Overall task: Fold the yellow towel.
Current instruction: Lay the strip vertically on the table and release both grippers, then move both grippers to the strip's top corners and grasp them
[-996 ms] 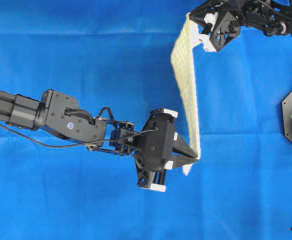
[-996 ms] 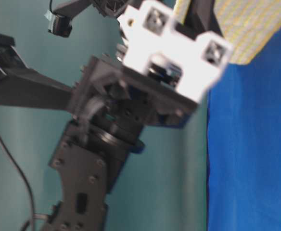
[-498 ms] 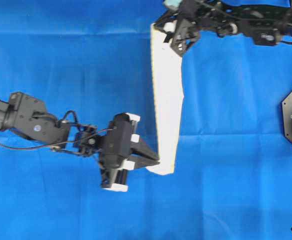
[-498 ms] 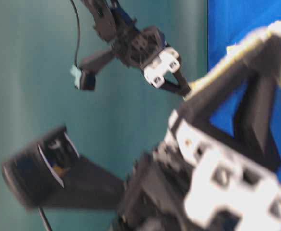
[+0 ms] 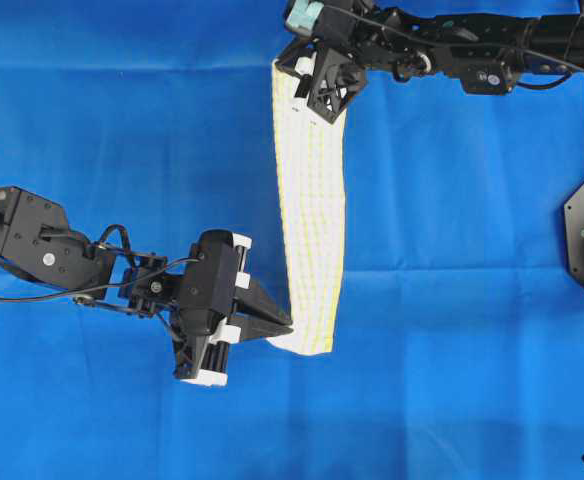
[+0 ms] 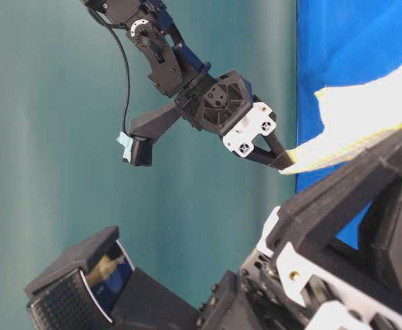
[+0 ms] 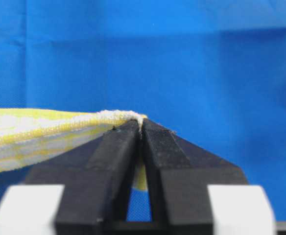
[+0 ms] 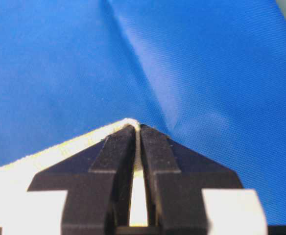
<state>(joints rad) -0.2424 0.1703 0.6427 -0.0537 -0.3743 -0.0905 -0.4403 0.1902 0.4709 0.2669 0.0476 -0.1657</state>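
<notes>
Yellow towel (image 5: pixel 310 210) stretched as a long strip above the blue cloth (image 5: pixel 122 130), left gripper (image 5: pixel 284 327) pinching its near corner with jaws nearly together, right gripper (image 5: pixel 302 93) clamped tight on the far corner, no containers visible

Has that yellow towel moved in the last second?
Yes. In the overhead view the yellow towel has shifted left across the blue cloth, carried by both grippers.
</notes>
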